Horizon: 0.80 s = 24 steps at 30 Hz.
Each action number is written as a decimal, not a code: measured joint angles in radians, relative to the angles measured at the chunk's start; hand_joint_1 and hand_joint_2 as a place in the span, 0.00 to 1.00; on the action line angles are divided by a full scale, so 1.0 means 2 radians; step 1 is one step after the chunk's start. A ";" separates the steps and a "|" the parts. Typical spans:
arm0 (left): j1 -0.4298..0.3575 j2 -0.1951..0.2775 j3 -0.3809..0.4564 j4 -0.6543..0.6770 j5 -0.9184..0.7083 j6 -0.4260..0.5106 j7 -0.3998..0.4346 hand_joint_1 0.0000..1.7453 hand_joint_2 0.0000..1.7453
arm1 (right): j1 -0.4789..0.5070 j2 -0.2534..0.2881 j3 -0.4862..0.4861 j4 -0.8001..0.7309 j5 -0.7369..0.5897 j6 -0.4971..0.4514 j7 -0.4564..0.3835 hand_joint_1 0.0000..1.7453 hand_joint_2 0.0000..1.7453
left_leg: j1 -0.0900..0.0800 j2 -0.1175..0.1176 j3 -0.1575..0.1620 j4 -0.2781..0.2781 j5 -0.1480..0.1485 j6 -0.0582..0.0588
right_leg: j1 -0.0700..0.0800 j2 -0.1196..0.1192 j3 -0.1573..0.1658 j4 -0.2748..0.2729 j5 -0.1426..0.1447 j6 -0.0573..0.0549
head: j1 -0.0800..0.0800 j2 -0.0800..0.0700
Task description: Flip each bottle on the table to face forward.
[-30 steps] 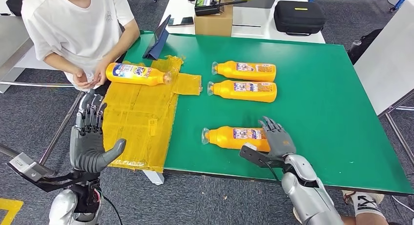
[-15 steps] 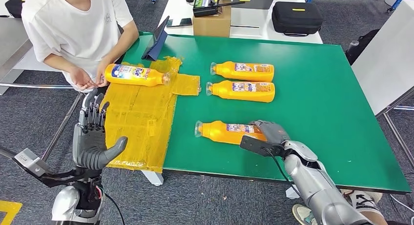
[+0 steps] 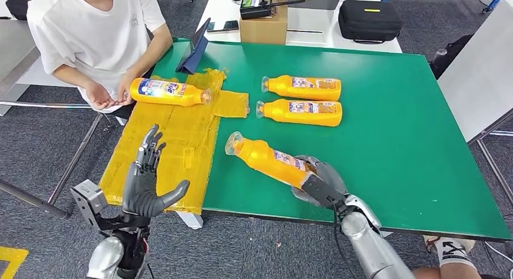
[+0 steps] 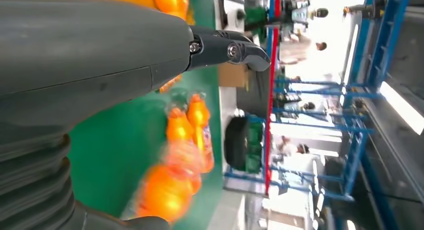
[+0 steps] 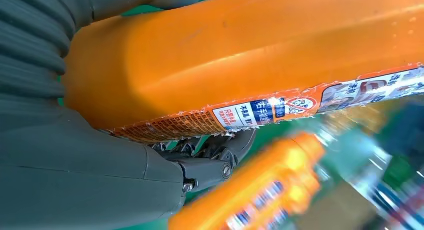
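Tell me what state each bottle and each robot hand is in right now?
Near bottle: gripped by the base, tilted, cap toward the yellow sheet.
Two far bottles: lying flat, side by side, back labels up.
Bottle on the yellow sheet: lying flat, front label up.
Right hand: holds the near bottle.
Left hand: fingers spread, holding nothing.

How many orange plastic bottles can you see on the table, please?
4: one on the yellow sheet, two side by side mid-table, one gripped by the right robot hand.
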 joint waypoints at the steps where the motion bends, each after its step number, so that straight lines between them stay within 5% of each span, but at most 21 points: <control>1: 0.003 -0.005 -0.005 0.005 -0.005 0.011 -0.003 0.00 1.00 | 0.012 0.005 -0.006 -0.021 -0.008 -0.009 -0.009 1.00 1.00 | 0.000 0.000 0.000 0.000 0.000 0.000 | 0.000 0.000 0.000 0.000 0.000 0.000 | 0.000 0.000; 11: 0.015 -0.029 -0.034 0.041 -0.012 0.042 -0.012 0.00 1.00 | 0.072 0.026 -0.032 -0.148 -0.021 -0.030 -0.022 1.00 1.00 | 0.000 0.000 -0.001 0.000 0.000 0.000 | 0.000 0.000 -0.001 0.000 0.000 0.000 | 0.000 0.000; 15: 0.019 -0.032 -0.046 0.053 -0.005 0.033 -0.008 0.00 1.00 | 0.092 0.038 -0.038 -0.185 -0.033 -0.059 -0.060 1.00 1.00 | 0.000 0.000 -0.001 0.000 0.000 0.000 | 0.000 0.000 -0.001 0.000 0.000 0.000 | 0.000 0.000; 24: 0.017 -0.028 -0.136 0.084 -0.053 -0.005 -0.038 0.00 1.00 | 0.118 0.071 0.002 -0.247 -0.010 -0.086 -0.108 1.00 1.00 | 0.000 0.000 -0.002 0.000 0.000 0.000 | 0.000 0.000 -0.002 0.000 0.000 0.000 | 0.000 0.000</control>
